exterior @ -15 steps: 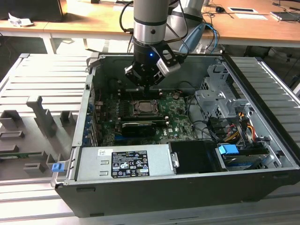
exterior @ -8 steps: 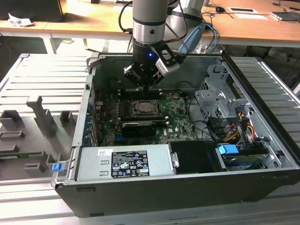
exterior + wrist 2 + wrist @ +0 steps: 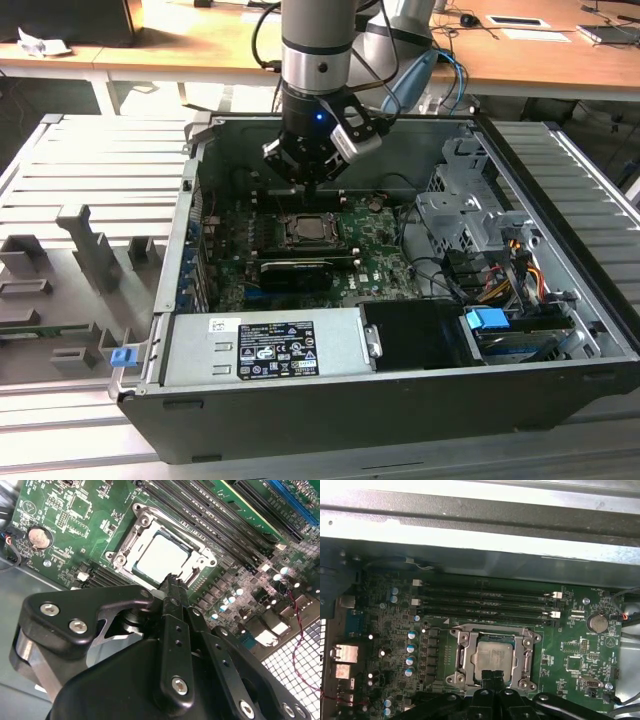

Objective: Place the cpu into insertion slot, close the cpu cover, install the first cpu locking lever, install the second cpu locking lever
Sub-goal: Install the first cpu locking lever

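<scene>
1 black gripper [image 3: 493, 676] is hovering with its 2 fingers pressed together, holding nothing, above 1 square silver-grey metal cpu cover [image 3: 526, 652]. 1 flat square silver-beige cpu [image 3: 492, 656] is lying face up, square to the board, inside 1 black square insertion slot [image 3: 176, 540].

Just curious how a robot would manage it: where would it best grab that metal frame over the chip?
Probably by an outer edge of the cpu cover, coming straight down from above. It lies flat over the edges of the cpu, a thin frame, so only its rim offers a pinch.
</scene>
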{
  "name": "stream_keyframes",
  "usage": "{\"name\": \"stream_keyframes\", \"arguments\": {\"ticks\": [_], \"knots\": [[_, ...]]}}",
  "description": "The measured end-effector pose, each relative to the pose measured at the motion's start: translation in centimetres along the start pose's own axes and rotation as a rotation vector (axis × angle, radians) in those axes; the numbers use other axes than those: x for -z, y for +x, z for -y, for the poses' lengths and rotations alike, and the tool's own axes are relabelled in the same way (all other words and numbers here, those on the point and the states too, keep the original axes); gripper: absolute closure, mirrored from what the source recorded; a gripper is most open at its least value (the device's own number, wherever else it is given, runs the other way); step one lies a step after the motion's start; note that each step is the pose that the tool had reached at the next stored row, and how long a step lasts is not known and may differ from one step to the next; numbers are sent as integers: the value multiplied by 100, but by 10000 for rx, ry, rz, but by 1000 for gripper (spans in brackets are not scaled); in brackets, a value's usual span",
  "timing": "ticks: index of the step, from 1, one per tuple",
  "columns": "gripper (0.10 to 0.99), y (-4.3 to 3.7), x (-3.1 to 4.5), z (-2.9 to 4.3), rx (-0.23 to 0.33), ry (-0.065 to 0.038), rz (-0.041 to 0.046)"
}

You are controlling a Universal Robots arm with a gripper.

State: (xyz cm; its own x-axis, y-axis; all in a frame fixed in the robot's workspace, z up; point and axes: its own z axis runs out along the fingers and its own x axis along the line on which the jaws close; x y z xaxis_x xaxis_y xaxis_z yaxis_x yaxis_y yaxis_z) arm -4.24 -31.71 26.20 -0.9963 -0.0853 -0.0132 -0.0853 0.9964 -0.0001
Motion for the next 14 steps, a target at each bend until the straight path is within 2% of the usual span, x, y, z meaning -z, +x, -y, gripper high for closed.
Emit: {"name": "stream_keyframes", "arguments": {"ticks": [14], "knots": [[980, 33, 0, -3, 0, 1, 1]]}}
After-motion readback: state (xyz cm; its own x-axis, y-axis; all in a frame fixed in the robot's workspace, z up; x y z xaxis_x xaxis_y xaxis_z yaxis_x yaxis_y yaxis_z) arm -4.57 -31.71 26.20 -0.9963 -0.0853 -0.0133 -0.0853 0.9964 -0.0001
